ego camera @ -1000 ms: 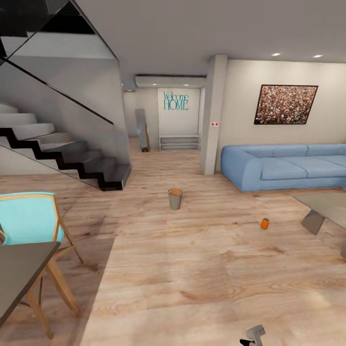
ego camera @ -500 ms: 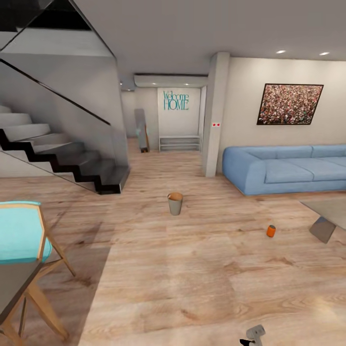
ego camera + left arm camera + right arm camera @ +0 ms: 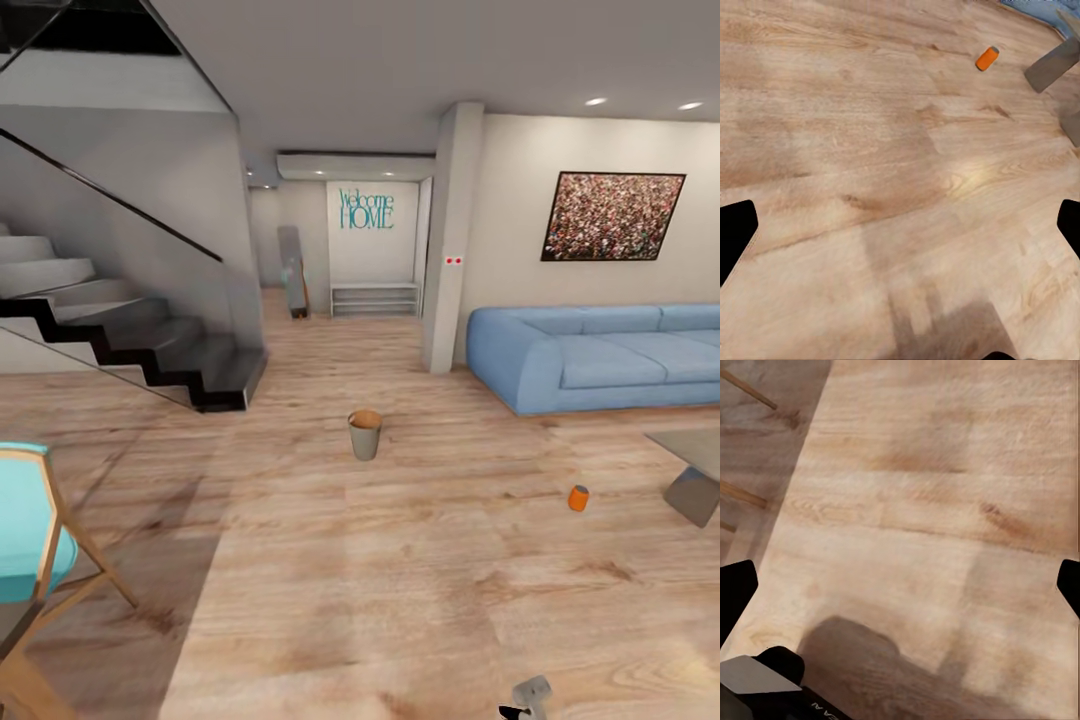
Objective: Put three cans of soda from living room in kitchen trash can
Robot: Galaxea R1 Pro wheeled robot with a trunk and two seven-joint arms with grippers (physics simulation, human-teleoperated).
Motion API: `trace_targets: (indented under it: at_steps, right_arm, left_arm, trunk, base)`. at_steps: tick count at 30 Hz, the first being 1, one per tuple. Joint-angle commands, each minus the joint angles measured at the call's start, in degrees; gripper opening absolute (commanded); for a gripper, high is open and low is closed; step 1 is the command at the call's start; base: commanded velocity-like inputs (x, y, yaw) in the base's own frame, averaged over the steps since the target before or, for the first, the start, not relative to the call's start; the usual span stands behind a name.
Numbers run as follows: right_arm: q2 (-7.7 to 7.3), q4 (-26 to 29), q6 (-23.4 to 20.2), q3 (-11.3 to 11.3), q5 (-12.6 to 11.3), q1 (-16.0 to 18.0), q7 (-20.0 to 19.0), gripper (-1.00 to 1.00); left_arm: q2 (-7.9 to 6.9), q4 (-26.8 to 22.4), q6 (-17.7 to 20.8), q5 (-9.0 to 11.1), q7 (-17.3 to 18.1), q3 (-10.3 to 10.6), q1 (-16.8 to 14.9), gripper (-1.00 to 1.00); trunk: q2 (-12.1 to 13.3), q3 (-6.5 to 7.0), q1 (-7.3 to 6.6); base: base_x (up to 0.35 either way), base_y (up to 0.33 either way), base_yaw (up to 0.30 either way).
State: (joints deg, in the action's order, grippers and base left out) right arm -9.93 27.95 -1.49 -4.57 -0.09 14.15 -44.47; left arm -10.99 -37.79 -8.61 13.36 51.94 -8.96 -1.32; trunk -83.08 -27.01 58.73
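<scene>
A small grey trash can [image 3: 365,434] with a copper-brown inside stands upright on the wood plank floor, mid-room ahead of me. An orange soda can [image 3: 578,498] stands on the floor to its right, near the low table [image 3: 695,470]. The left wrist view also catches this orange soda can [image 3: 987,58] far off beside a table leg [image 3: 1050,66]. My left gripper [image 3: 902,232] is open over bare planks. My right gripper [image 3: 902,592] is open too, with nothing between its fingers. The other two cans are out of view.
A blue sofa [image 3: 600,355] lines the right wall. Black stairs [image 3: 150,345] rise at the left, and a turquoise chair [image 3: 25,520] sits at the near left, its wooden legs [image 3: 746,390] in the right wrist view. A hallway [image 3: 370,290] opens straight ahead.
The whole picture has shifted because the camera moved forward: the chair and dark table slid out at the left, and the bin and orange can sit lower in view. Nothing on the floor moved.
</scene>
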Motion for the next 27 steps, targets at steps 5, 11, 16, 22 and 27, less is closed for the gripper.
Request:
trace_targets:
  at_steps: [5,11,16,22,27]
  right_arm:
    - [0.0,0.0,0.0,0.0,0.0,0.0,0.0,1.0]
    - [0.0,0.0,0.0,0.0,0.0,0.0,0.0,1.0]
    - [0.0,0.0,0.0,0.0,0.0,0.0,0.0,1.0]
    - [0.0,-0.1,0.0,0.0,0.0,0.0,0.0,1.0]
    - [0.0,-0.1,0.0,0.0,0.0,0.0,0.0,1.0]
  left_arm:
    - [0.0,0.0,0.0,0.0,0.0,0.0,0.0,1.0]
    - [0.0,0.0,0.0,0.0,0.0,0.0,0.0,1.0]
    - [0.0,0.0,0.0,0.0,0.0,0.0,0.0,1.0]
    - [0.0,0.0,0.0,0.0,0.0,0.0,0.0,1.0]
    - [0.0,0.0,0.0,0.0,0.0,0.0,0.0,1.0]
  trunk:
    - [0.0,0.0,0.0]
    - [0.0,0.0,0.0]
    - [0.0,0.0,0.0]
    - [0.0,0.0,0.0]
    - [0.0,0.0,0.0]
  base:
    - [0.347,0.0,0.0]
    - [0.347,0.0,0.0]
    - [0.347,0.0,0.0]
    - [0.347,0.0,0.0]
    - [0.347,0.0,0.0]
